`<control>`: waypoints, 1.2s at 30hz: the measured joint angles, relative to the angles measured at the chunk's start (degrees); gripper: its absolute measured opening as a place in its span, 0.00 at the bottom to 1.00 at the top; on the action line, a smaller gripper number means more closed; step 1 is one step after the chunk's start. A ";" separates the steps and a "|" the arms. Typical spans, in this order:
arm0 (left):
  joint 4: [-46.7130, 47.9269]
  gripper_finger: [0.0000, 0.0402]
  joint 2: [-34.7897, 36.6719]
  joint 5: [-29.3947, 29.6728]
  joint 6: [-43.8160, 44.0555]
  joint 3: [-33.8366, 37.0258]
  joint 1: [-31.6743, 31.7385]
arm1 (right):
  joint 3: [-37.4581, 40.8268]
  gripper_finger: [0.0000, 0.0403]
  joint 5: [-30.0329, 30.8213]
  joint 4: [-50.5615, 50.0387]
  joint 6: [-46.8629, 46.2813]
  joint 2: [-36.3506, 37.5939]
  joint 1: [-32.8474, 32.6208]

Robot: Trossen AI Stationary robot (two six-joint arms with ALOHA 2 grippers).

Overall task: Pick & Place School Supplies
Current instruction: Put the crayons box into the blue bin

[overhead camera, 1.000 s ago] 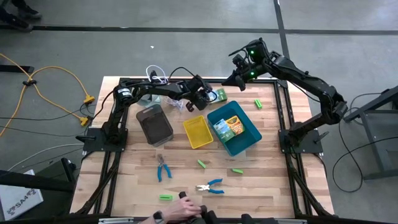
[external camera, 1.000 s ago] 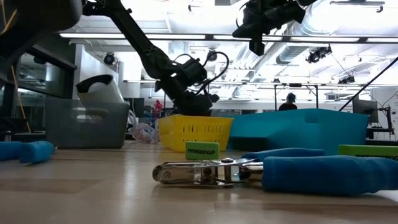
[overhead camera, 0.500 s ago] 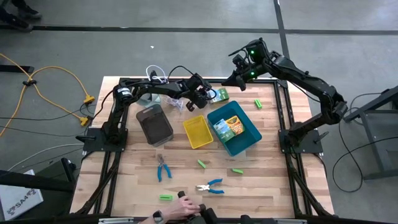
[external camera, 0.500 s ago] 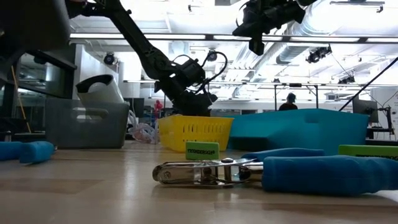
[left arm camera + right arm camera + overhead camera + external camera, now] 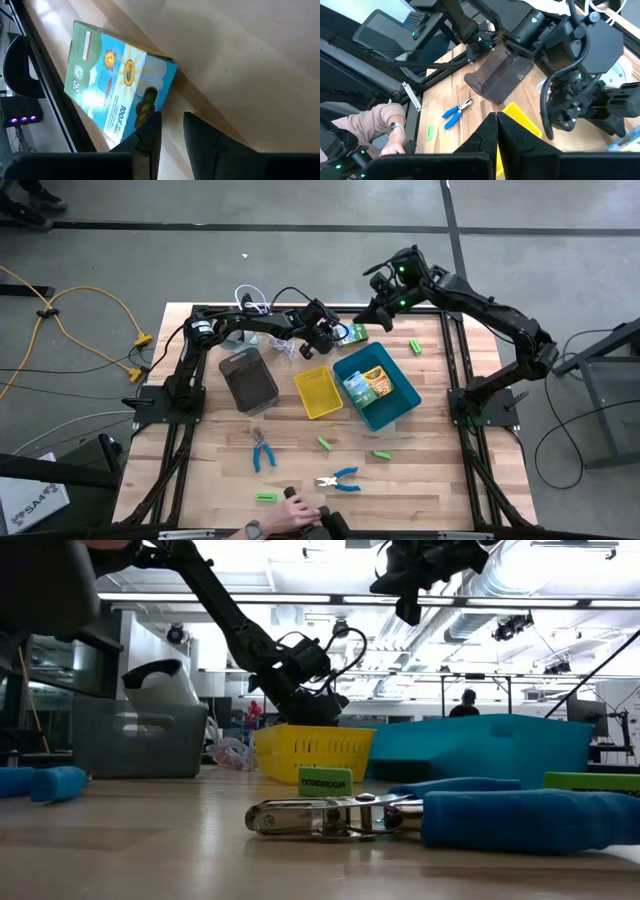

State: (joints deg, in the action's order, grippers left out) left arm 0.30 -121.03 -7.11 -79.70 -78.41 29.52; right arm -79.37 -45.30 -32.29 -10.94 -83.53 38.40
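Right tool [image 5: 378,301] shifted; box [image 5: 117,82] beside left tool [image 5: 172,131]

A wooden table [image 5: 430,480] carries grey [image 5: 248,379], yellow [image 5: 319,391] and blue trays [image 5: 376,386], two pliers [image 5: 262,450] [image 5: 340,479], green blocks [image 5: 324,443], and a printed box [image 5: 352,333]

Four green blocks [image 5: 414,346], maybe; two pliers [image 5: 262,450].

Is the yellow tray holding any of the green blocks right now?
No. The yellow tray looks bare inside from above, and the green blocks lie loose on the wooden table.
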 joint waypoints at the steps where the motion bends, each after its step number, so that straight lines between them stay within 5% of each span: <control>1: -0.10 0.19 0.00 0.34 0.34 0.00 0.00 | 0.00 0.00 0.02 0.00 0.00 0.00 -0.15; 7: -0.74 0.19 0.00 6.61 2.06 0.00 -1.24 | 0.00 0.00 -0.16 0.00 0.00 0.00 -0.60; 36: -6.73 0.14 -0.11 10.50 7.20 0.22 -3.13 | 0.00 0.00 -0.31 -0.09 0.09 0.00 -0.60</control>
State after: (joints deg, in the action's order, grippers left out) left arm -6.44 -121.14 3.40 -72.50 -78.19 26.39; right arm -79.37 -45.60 -32.38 -10.85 -83.53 37.80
